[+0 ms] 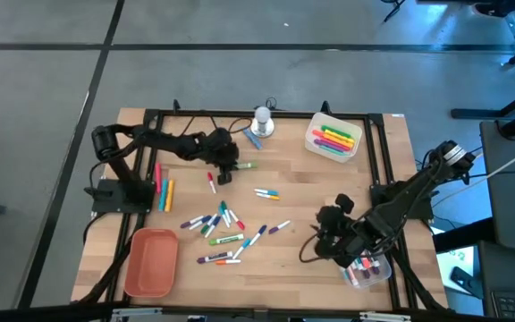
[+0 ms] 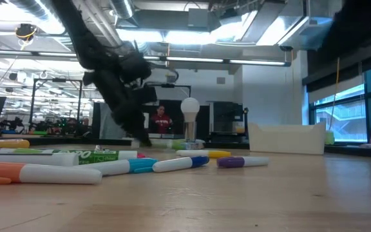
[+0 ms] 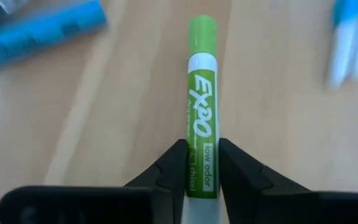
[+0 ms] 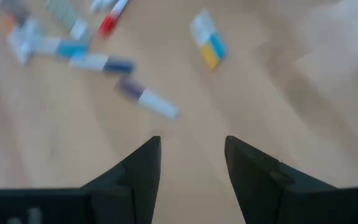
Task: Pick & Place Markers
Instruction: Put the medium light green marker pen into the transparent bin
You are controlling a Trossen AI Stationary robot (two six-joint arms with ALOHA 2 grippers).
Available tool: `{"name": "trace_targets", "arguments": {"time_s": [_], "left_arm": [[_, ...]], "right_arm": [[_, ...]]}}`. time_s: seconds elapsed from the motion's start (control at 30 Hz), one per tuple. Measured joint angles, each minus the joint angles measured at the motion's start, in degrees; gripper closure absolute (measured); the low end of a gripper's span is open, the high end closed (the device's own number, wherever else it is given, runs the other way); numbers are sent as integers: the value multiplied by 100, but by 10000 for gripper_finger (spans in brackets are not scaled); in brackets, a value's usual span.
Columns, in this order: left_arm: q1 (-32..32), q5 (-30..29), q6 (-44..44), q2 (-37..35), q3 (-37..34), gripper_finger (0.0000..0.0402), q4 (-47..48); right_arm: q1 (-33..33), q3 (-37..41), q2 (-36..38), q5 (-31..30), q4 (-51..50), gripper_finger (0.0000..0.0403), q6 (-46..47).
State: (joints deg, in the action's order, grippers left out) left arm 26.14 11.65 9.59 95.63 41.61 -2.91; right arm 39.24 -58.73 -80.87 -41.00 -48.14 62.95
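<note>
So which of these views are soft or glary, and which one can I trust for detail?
Left wrist view is sharpest on the green marker between the left gripper fingers, though the blue marker is blurred. Right wrist view is soft throughout, the markers beyond the right gripper smeared. Low view has bright ceiling lights and blurred near markers. High view is evenly lit.

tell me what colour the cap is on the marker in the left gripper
Light green cap; clearest in the left wrist view.
</note>
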Motion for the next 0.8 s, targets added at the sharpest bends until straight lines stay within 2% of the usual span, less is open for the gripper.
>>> {"name": "trace_targets", "arguments": {"time_s": [0.13, 0.27, 0.37, 0.47, 0.53, 0.6, 0.7, 0.8], "left_arm": [[-377, -18, -834, -290, 17, 324, -79], [-893, -104, -1493, -410, 15, 324, -471], [-1361, -743, -1988, -392, -45, 330, -1101], [-1724, -1301, -2461, -334, -180, 329, -1923], [-1876, -1522, -2806, -334, -276, 325, -2530], [-1990, -1747, -3056, -340, -364, 323, -3092], [-2090, -1948, -3293, -340, -383, 324, -3460], [-2133, -1992, -3382, -340, -383, 328, -3610]], "right_arm": [[-111, 469, -32, -713, 758, 224, 167], [-384, 1021, -32, -1227, 2164, 224, -39], [-603, 1487, -32, -1835, 3657, 224, -745], [-960, 1953, -13, -2021, 4955, 224, -1322], [-1271, 2359, -8, -1718, 5863, 224, -1629], [-1653, 2837, -10, -936, 6973, 224, -2011], [-2217, 3547, -12, 218, 9126, 224, -2615], [-2611, 4054, -12, 839, 10958, 224, -3272]]}}
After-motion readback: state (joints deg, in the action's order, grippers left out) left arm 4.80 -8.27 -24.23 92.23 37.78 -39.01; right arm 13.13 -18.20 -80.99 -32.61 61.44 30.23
